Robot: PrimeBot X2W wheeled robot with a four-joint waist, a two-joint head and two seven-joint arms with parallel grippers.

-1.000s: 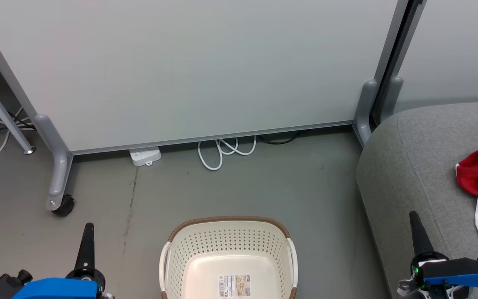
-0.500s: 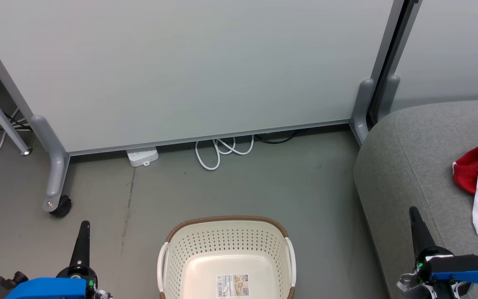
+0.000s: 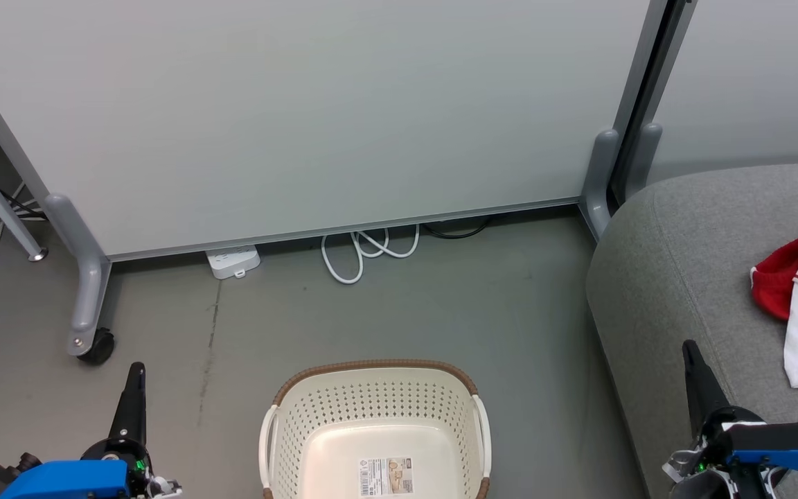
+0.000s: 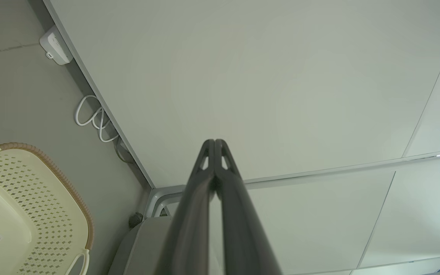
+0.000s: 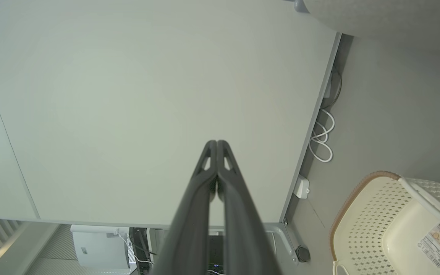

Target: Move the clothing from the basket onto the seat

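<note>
left tool: fingers pressed together, nothing between them; over the floor, left of the basket, apart from it
left tool, wrist view: tips meet, aimed at the white partition panel
right tool: fingers pressed together, holding nothing; seen against the seat's left edge, right of the basket
right tool, wrist view: tips meet, aimed at the same panel
basket: upright on the floor between the two tools; brown rim, perforated walls, a barcode label stuck to the inner bottom
clothing: bunched on the seat, red fabric with a white panel and a red-and-white stripe; well in from the seat's left edge, cut off by the view's right border, apart from the right tool
seat: grey upholstery, rounded corner, right of the basket, back corner near the panel's foot
floor, far side: power strip and looped white cable along the panel's bottom edge; caster under the panel's left foot
</note>
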